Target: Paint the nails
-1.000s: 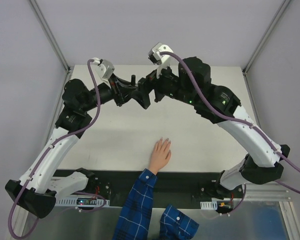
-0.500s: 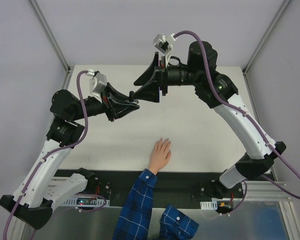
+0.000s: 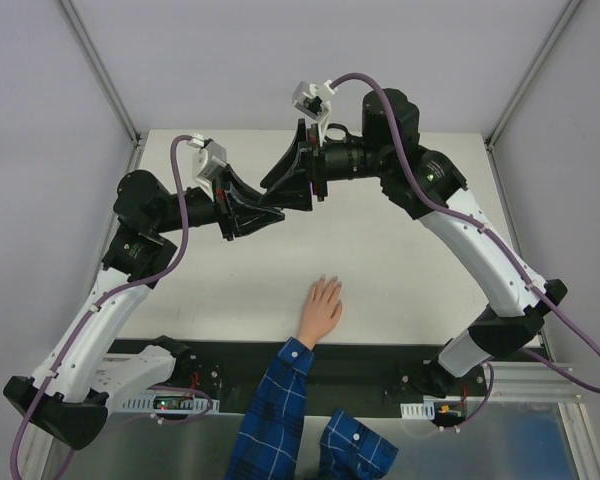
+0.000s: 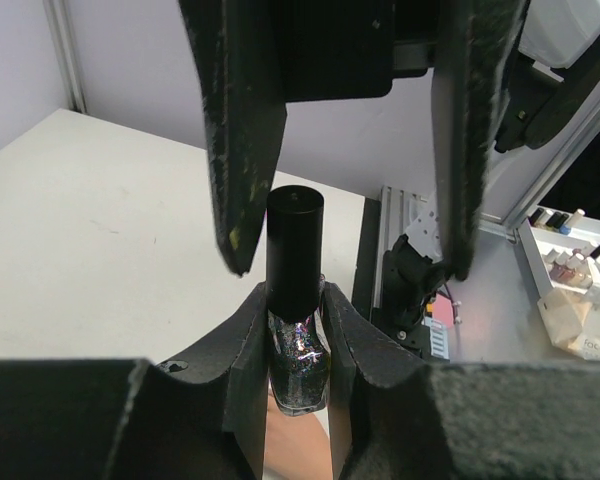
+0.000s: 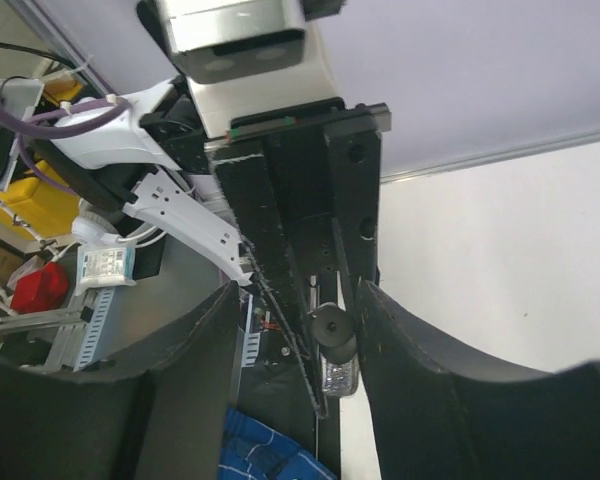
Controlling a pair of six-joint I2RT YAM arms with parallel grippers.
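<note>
A small dark glitter polish bottle [image 4: 300, 365] with a tall black cap [image 4: 295, 245] stands upright in my left gripper [image 4: 295, 300], which is shut on its glass body. My right gripper [image 4: 346, 268] comes from the side, open, one finger on each side of the cap with gaps showing. In the right wrist view the cap [image 5: 330, 328] lies close against the right-hand finger [image 5: 400, 370]. Both grippers meet above the table's far middle: left gripper [image 3: 270, 214], right gripper [image 3: 277, 186]. A hand [image 3: 320, 308] lies flat near the front edge; its nails [image 3: 327, 281] are too small to make out.
The blue plaid sleeve [image 3: 280, 400] reaches in over the front rail between the arm bases. A tray with more polish bottles [image 4: 570, 255] stands off the table to the side. White tabletop [image 3: 410, 240] lies between the grippers and the hand.
The right wrist has rolled over and its open jaws now straddle the bottle's cap, narrower than before. The left gripper has shifted slightly with the bottle. The hand has stayed still.
</note>
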